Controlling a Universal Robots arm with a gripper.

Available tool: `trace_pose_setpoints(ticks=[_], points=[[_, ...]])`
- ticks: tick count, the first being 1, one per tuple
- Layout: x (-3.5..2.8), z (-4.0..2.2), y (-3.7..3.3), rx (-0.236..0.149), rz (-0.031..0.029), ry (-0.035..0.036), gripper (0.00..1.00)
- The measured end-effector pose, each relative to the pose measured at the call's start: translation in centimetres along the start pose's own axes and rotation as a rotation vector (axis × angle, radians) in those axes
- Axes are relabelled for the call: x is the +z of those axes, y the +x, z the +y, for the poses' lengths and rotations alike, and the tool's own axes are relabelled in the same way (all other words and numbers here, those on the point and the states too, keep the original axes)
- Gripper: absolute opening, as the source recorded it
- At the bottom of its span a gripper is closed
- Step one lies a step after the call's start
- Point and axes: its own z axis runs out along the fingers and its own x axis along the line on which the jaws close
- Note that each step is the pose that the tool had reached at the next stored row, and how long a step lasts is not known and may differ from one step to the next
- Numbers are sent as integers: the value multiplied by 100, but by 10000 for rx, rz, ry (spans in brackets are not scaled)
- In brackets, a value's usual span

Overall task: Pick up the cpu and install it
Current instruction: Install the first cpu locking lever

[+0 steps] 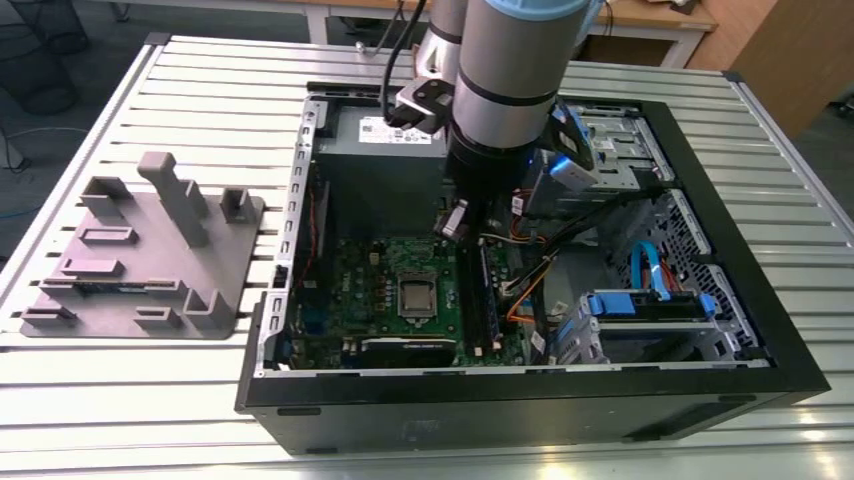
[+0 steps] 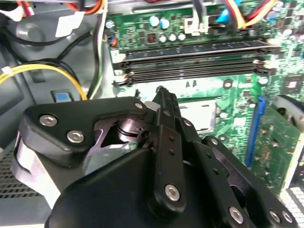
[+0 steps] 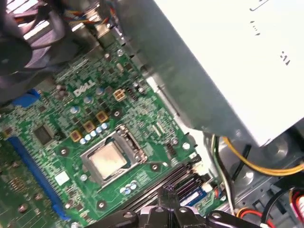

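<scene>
Exterior view framing is being taken up, nearest the camera, by the black computer case (image 1: 534, 400), lying open on a slatted metal table (image 1: 134, 400). Inside the case, the green motherboard (image 1: 380, 300) is being seen, and the cpu (image 1: 418, 296) is already lying flat in the socket frame (image 1: 418, 278) at the board's middle; in the first wrist view the cpu (image 3: 108, 160) is being shown seated squarely within that frame, so placement is being judged as done, though whether the frame is latched cannot be told. Above the motherboard, towards the case's far side, the gripper (image 1: 454, 222) is being held clear of the cpu, carrying nothing visible. In the second wrist view the gripper (image 2: 161, 92) appears with its fingers pressed together into one narrow tip. Beyond it, the grey power supply (image 1: 380, 150) is sitting against the far wall. Beside the case, the grey plastic tray (image 1: 140, 250) is standing. Printed marks are being left unread.
</scene>
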Motion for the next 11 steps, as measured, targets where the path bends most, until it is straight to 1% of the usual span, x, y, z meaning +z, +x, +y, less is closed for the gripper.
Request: trace_pose_setpoints(ticks=[7, 11], points=[[26, 64, -82, 0, -2, -1, 11], [44, 116, -85, 0, -5, 1, 11]])
